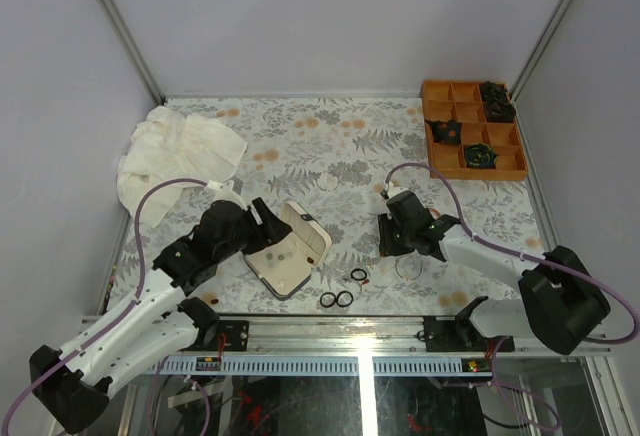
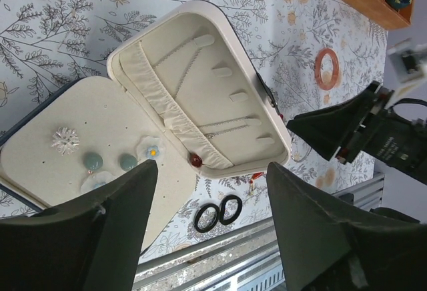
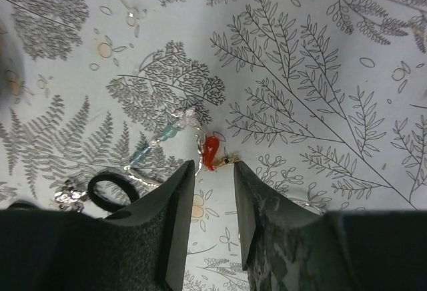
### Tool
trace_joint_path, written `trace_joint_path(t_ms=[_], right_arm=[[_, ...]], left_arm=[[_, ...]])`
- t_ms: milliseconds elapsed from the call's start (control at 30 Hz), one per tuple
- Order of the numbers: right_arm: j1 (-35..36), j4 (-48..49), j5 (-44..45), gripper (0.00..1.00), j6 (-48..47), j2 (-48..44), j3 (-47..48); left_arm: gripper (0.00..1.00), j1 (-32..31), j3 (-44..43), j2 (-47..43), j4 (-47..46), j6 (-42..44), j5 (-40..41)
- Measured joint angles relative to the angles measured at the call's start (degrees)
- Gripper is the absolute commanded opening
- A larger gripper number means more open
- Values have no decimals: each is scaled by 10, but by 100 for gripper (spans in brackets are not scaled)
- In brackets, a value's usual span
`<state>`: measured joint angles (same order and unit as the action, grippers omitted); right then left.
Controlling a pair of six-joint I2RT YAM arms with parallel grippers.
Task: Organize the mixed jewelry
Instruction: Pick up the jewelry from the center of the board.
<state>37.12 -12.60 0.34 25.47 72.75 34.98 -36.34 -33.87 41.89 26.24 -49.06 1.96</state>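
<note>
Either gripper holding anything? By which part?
Nothing held: left gripper open above the case; right gripper jaws apart, the red drop loose just ahead of them.

The leaf-patterned table [image 1: 330, 146] carries a case [image 1: 290, 248], cloth [image 1: 175, 151], tray [image 1: 438, 96] and black rings [image 1: 337, 299].

A black ring [image 3: 112, 177] sat half hidden behind a finger of the right end effector [image 3: 213, 167]. From above, the dark items [image 1: 478, 156] in the orange tray [image 1: 437, 84] were too small to identify.

Bright, even light; soft shadows, mostly sharp focus.
</note>
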Motion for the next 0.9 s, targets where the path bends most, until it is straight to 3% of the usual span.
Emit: trace_joint_path(t_ms=[400,533,633,900], right_arm=[[0,28,0,38,-2,77,17],[0,29,2,22,-5,89,27],[1,28,6,15,-7,96,31],[4,9,7,12,-9,79,31]], left_arm=[[70,17,-1,3,5,16,-1],[70,23,-1,5,4,18,-7],[70,24,-1,5,4,18,-10],[70,27,-1,5,4,19,-18]])
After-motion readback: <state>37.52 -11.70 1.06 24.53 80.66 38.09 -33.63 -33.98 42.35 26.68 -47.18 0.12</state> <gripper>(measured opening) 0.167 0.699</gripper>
